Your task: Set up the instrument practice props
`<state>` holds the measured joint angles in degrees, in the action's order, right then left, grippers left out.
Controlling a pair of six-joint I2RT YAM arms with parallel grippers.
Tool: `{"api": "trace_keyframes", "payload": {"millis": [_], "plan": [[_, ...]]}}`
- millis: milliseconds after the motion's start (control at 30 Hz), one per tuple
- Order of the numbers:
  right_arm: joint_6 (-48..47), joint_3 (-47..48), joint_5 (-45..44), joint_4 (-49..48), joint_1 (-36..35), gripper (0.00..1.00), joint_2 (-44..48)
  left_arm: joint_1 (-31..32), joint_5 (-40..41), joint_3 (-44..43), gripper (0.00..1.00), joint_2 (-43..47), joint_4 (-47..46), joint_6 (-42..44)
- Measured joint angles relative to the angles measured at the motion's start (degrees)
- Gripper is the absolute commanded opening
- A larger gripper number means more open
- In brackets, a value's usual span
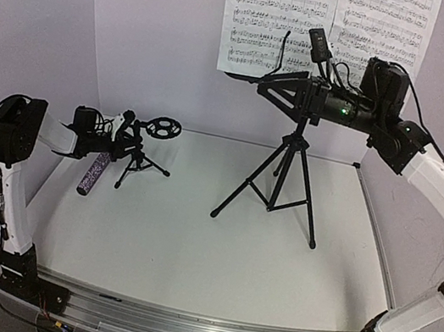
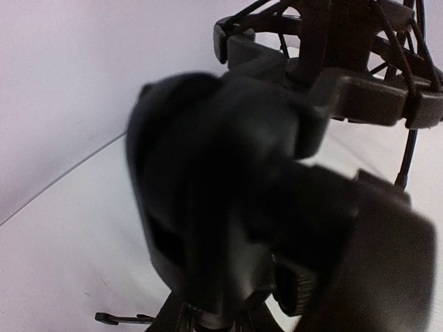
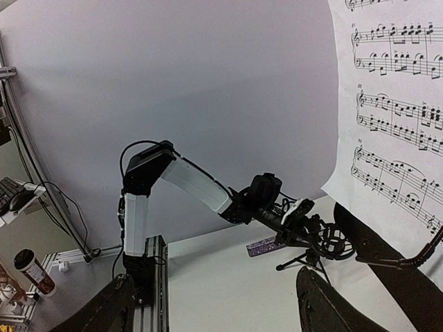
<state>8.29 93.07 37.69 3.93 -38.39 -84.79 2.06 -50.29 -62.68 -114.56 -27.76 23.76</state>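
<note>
**Left arm at the mic stand, right arm at the music stand**

A pale backdrop [image 1: 159, 35] curves around a white table [image 1: 190, 246]. A metal rail [image 1: 176, 326] runs along the bottom of the overhead frame. The music stand [image 1: 288, 169] stands upright on its tripod right of centre, and its two music sheets [image 1: 278, 21] fill the top of the frame. The right gripper [image 1: 274, 89] reaches in from the upper right, level with the stand's top and in front of the sheets' lower edge. In its wrist view its fingers [image 3: 322, 304] stand wide apart with nothing between them, and the stand's dark tray edge [image 3: 394, 283] is just to their right.

At left centre the small mic stand [image 1: 138, 162] is upright, with its ring holder [image 1: 162, 128] at the top. The left gripper [image 1: 126, 139] is against its upper stem. That wrist view is a dark blur, so I cannot tell whether the jaws are clamped. The purple microphone [image 1: 93, 175] lies on the table just left of the mic stand's legs, below that gripper.
</note>
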Motion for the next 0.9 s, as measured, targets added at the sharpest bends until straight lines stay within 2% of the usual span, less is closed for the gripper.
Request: {"api": "trace_keyframes", "payload": {"millis": [33,100,300,467,633,800,900], "plan": [[0.09,0.26,0.00,-0.03,0.00,0.77,-0.03,0.04,-0.21,-0.02,0.03,-0.23,-0.54,-0.15],[0.26,0.57,0.01,-0.08,0.00,0.77,-0.03,0.04,-0.50,-0.08,0.00,-0.52,-1.08,-0.61],[0.56,0.71,-0.02,-0.03,0.00,0.77,-0.25,0.25,-0.39,1.10,0.00,-0.40,-3.20,-2.68],[0.82,0.99,-0.04,-0.02,0.00,0.77,-0.61,2.42,5.39,6.73,0.00,4.34,-4.82,-7.43],[1.23,1.02,0.22,-0.03,0.00,0.76,-0.62,7.89,15.36,16.76,0.00,14.63,-4.16,-13.14],[2.15,0.06,1.03,-0.19,-0.02,0.76,-0.08,14.32,22.08,27.85,0.00,28.44,-0.49,-20.69],[2.65,-1.62,1.46,-0.23,-0.40,0.76,1.11,18.61,26.06,34.17,0.00,35.21,-0.18,-22.27]]}}
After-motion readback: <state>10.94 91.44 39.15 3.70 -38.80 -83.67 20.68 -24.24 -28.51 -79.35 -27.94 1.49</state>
